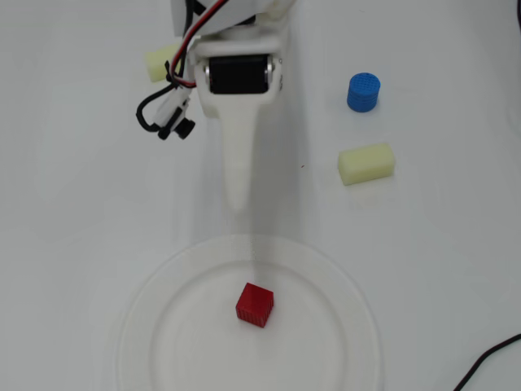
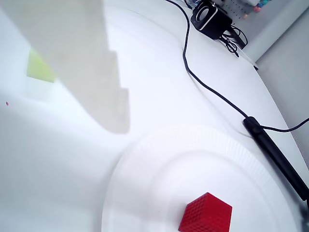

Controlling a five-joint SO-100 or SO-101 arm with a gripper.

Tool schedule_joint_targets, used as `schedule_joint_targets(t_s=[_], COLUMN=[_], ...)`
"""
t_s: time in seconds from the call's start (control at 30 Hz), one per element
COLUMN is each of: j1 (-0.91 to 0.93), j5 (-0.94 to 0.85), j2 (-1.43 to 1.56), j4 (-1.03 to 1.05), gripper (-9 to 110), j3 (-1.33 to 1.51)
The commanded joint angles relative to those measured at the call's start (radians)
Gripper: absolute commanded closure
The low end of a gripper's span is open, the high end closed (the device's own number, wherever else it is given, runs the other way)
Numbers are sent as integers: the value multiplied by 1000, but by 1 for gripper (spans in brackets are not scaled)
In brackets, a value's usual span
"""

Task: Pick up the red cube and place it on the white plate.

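The red cube rests near the middle of the white plate, free of the gripper. It also shows at the bottom of the wrist view, on the plate. My gripper hangs above the table just beyond the plate's far rim, pointing toward the plate, and it holds nothing. In the wrist view only one white finger shows, at the upper left, with nothing against its tip; the other finger is out of view.
A blue cylinder and a pale yellow block lie to the right of the arm. Another yellow block sits partly under it at the left. A black cable runs past the plate to a black device.
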Motion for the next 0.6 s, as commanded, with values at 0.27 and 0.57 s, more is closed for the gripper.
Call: schedule_joint_targets(t_s=[0.27, 0.57], j1=[-55, -77], j5=[-23, 67], j2=[827, 988], j4=[63, 170], gripper=[54, 51], j3=[614, 856])
